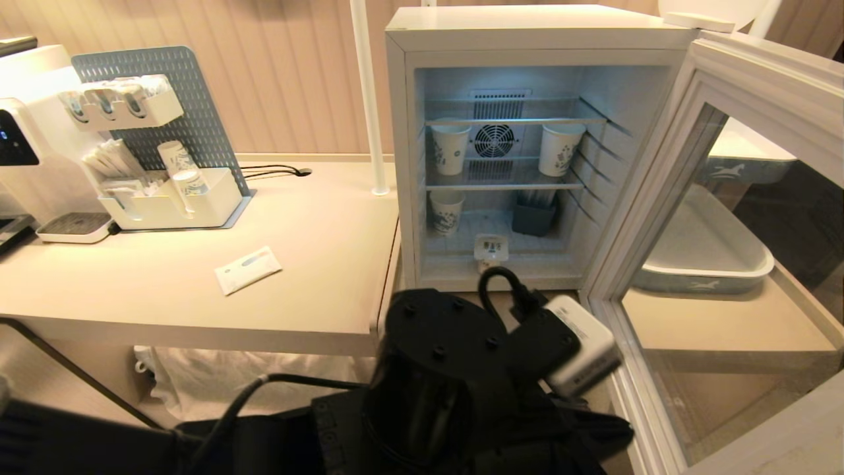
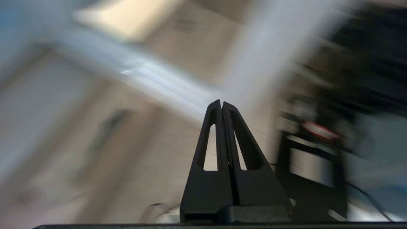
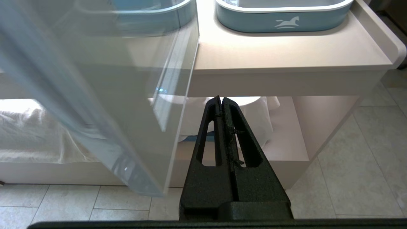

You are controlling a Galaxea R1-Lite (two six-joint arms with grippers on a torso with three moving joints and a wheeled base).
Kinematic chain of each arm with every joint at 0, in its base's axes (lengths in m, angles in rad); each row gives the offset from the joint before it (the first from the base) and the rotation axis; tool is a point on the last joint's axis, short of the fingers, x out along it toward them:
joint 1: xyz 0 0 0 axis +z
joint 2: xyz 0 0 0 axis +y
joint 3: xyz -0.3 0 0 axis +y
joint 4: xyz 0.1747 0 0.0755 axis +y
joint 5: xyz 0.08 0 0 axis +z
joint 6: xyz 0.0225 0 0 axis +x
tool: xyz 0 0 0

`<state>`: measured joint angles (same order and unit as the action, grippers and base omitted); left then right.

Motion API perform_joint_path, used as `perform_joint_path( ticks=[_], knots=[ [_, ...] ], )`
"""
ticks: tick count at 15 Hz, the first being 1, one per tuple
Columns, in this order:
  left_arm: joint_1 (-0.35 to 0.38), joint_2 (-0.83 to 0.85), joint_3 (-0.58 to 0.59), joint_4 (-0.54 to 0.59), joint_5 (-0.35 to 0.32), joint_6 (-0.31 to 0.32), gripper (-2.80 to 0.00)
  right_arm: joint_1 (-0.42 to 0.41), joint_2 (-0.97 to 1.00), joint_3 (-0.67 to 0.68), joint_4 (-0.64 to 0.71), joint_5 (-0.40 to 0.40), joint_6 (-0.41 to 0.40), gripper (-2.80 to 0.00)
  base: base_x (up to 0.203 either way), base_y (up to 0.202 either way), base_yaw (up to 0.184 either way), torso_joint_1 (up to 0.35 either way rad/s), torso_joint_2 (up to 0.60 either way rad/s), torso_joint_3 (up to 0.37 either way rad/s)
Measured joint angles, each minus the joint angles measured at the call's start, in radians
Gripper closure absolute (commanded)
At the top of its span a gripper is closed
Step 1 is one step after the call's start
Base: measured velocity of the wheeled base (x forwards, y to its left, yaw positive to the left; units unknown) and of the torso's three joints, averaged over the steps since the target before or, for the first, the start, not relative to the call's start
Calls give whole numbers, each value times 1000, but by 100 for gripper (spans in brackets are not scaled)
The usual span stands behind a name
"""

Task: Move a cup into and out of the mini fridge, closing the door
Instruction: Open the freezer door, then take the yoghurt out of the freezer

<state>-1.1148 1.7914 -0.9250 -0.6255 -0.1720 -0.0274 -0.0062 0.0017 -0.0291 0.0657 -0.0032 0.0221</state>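
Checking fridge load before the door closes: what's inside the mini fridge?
Mini fridge: two paper cups on the upper shelf, another below beside a dark holder, and the cup at the floor's front edge. The arm's cable covers its base.

Left arm (image 1: 448, 369) seen as big black rounded block, small round screws dotted on top. White box with printed label (image 1: 583, 353) fixed at right side. Black cable (image 1: 498, 284) looped above. Both grippers made of black fingers (image 3: 241, 143) with long slots.
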Motion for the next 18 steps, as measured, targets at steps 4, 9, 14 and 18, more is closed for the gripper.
perform_joint_path(
  ticks=[4,9,14,18],
  knots=[
    [175,-203,11,125,351,2,0,0,0,-1,1,0,-1,0,0,0,0,0,0,0],
    [477,-738,-7,516,547,-2,0,0,0,-3,9,0,-1,0,0,0,0,0,0,0],
    [884,-1326,-30,1100,445,-142,0,0,20,-4,11,1,-2,0,0,0,0,0,0,0],
    [1097,-1483,-114,1454,325,-325,0,0,39,-5,11,0,-3,0,0,0,0,0,0,0]
  ],
)
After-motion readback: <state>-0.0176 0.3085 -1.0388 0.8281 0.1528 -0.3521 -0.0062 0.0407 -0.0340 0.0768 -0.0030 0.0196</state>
